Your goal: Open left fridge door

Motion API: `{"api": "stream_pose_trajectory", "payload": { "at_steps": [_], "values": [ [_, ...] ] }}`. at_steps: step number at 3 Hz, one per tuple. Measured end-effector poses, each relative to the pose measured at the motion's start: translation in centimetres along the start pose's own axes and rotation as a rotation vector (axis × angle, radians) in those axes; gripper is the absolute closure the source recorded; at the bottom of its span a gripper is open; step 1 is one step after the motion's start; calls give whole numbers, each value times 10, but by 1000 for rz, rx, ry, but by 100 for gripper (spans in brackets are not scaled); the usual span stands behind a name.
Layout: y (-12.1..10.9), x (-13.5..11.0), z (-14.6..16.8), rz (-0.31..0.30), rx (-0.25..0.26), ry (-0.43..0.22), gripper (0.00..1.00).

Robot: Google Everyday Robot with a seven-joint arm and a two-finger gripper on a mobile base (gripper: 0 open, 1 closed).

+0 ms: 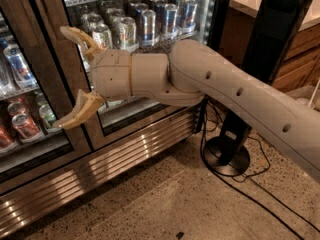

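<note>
Bronze-brown brushed metal frames the left fridge door (50,91), which takes the left edge of the view. It is a tall pane of clear glass. Its long axis runs up and down, though in this view it leans a little to the left at the top. Its face looks out toward the room, and it lies flat in one line with the right fridge door (150,74) beside it, so it appears closed.

Behind the left glass the shelves carry drink cans: a blue-and-white can (17,64) higher up, and below it red cans (22,126) with a greenish can (47,116) next to them. Behind the right glass stands a row of silver-blue cans (150,24), and a white light strip (205,9) runs along that door's far edge.

From the right the beige arm (240,99) reaches across the right door. The gripper (59,78) is in front of the frame strips where the two doors meet. Its tan fingers (80,109) are spread wide apart, one high and one low, and they close on nothing. I cannot tell if they touch the frame.

On the speckled floor (165,209) at the right stands a black tower fan (272,44), with black cables (260,194) trailing from its round base.
</note>
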State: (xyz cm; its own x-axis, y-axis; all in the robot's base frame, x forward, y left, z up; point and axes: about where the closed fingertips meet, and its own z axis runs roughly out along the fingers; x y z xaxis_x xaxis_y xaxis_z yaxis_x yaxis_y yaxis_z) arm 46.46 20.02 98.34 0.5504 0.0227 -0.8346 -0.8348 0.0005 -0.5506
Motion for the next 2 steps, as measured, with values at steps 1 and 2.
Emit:
{"api": "stream_pose_trajectory", "payload": {
  "at_steps": [1,2],
  "values": [
    [-4,3,-2,-4,86,-15,0],
    [-18,-1,2,-31,151,-3,0]
  ]
}}
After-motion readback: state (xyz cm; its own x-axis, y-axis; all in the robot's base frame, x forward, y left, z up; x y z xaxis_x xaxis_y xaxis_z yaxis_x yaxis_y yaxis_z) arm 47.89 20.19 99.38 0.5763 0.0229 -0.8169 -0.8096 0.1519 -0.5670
